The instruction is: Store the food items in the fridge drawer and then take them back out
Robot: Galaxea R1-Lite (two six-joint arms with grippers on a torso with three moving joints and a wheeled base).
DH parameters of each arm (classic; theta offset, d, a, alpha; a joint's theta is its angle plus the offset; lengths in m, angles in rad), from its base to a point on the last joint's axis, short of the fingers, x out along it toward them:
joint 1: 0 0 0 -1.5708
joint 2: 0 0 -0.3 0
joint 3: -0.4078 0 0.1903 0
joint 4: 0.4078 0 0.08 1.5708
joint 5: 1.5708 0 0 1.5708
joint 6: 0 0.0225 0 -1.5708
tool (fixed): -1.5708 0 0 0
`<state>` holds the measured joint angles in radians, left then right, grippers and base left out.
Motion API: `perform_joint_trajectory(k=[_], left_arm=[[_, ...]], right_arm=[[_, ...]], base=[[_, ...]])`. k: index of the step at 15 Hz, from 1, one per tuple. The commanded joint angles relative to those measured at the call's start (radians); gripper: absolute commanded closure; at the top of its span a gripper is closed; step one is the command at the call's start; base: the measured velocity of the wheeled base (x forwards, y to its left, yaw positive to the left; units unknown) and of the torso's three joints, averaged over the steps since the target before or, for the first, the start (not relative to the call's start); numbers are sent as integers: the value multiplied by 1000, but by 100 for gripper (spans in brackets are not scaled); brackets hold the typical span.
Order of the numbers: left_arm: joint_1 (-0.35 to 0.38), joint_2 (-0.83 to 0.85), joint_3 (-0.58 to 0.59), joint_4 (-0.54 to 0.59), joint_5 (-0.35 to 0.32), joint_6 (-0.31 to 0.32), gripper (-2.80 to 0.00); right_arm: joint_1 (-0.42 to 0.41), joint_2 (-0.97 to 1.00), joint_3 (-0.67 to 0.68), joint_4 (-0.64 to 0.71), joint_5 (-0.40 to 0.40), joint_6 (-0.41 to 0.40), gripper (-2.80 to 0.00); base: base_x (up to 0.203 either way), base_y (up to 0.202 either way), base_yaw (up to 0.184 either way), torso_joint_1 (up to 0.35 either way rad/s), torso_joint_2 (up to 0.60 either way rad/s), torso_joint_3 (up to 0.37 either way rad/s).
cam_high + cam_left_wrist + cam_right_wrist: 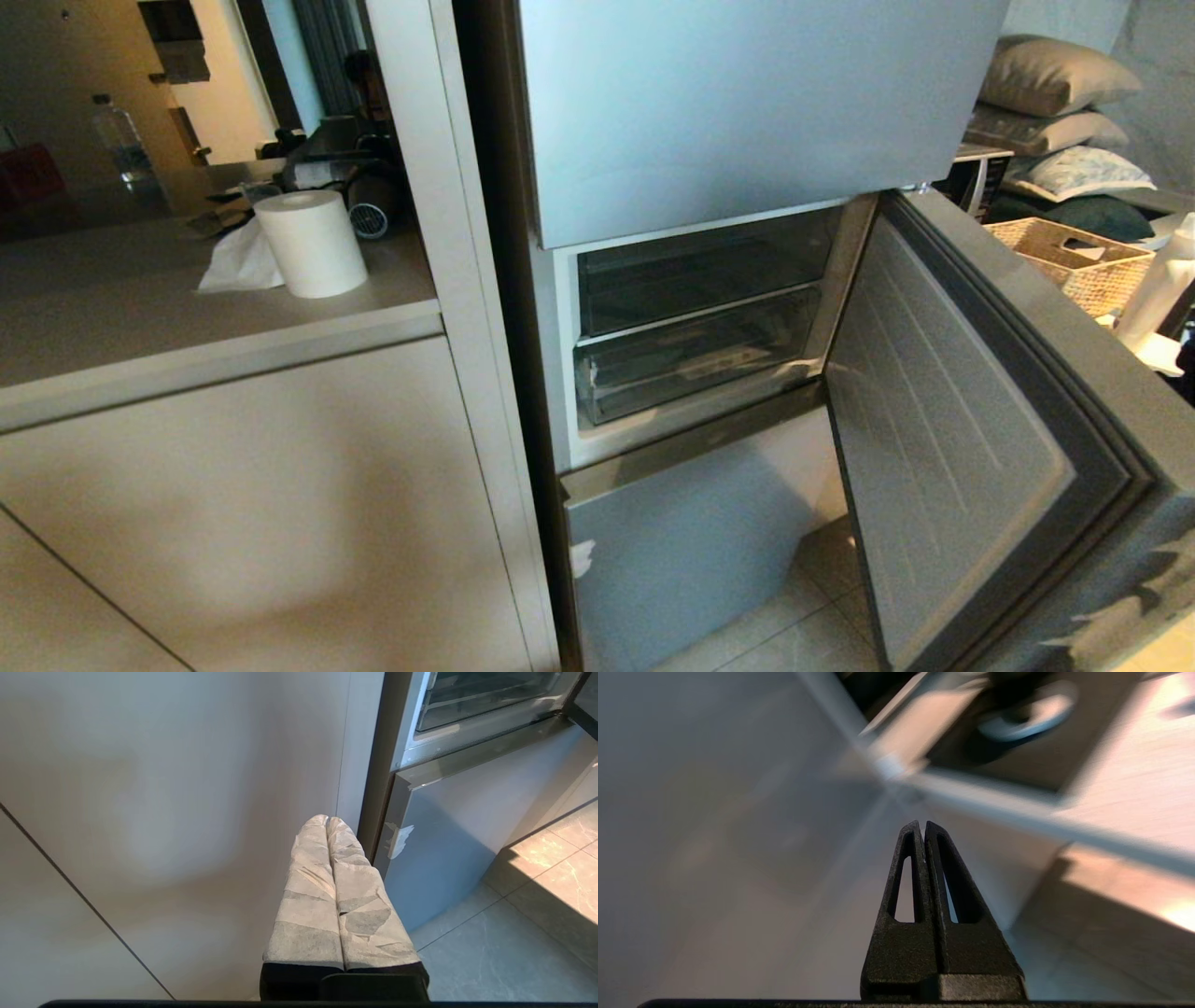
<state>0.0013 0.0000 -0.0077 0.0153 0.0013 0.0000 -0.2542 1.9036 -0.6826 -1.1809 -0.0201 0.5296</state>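
We note both the right tool (923,823) and left tool (327,819) pressed together, empty; fridge door (695,359) ahead, open, needs pushing closed next.

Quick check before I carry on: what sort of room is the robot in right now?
Most likely a home kitchen opening onto a living area: a fridge with its middle door swung open, a counter holding a paper towel roll, and stacked pillows behind.

Right wrist surroundings blurred; fridge door (980,420) cropped
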Motion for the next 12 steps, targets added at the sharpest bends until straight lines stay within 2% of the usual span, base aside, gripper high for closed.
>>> perform_joint_trajectory(k=[1, 6, 12], left_arm=[[0, 0, 0, 0, 0, 0, 0], [0, 0, 0, 0, 0, 0, 0], [0, 0, 0, 0, 0, 0, 0]], right_arm=[[133, -4, -5, -10, -59, 1, 0], [359, 2, -44, -11, -191, -25, 0], [566, 59, -158, -11, -248, -51, 0]], base=[[0, 0, 0, 0, 0, 0], [0, 0, 0, 0, 0, 0], [0, 0, 0, 0, 0, 0]])
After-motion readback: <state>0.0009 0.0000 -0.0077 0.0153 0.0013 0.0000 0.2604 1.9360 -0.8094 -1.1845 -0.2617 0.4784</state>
